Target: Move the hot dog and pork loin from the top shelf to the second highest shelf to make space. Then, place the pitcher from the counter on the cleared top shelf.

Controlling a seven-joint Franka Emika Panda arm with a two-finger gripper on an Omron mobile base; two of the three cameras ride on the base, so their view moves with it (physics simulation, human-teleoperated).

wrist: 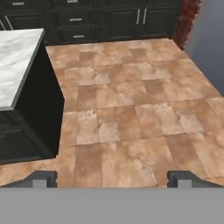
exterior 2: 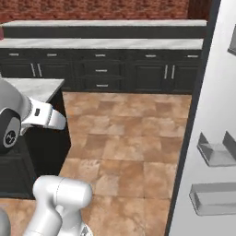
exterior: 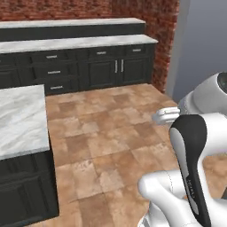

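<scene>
My gripper (wrist: 113,178) is open, its two dark fingertips (wrist: 41,178) standing wide apart over bare tiled floor with nothing between them. The hot dog, the pork loin, the pitcher and both shelves are out of view. A long marble counter (exterior: 75,43) runs along the brick back wall over dark cabinets, and its visible stretch (exterior 2: 101,44) carries nothing. A marble-topped island (exterior: 20,119) stands to the left of the arm, its corner (wrist: 15,65) at the upper left of the hand view.
A tall white fridge door (exterior 2: 203,138) rises on the right, carrying grey door bins (exterior 2: 214,154) and a lower bin (exterior 2: 212,198). Brown tiled floor (exterior: 111,128) lies open between the island and the back cabinets. Brick wall (exterior: 155,17) closes the far corner.
</scene>
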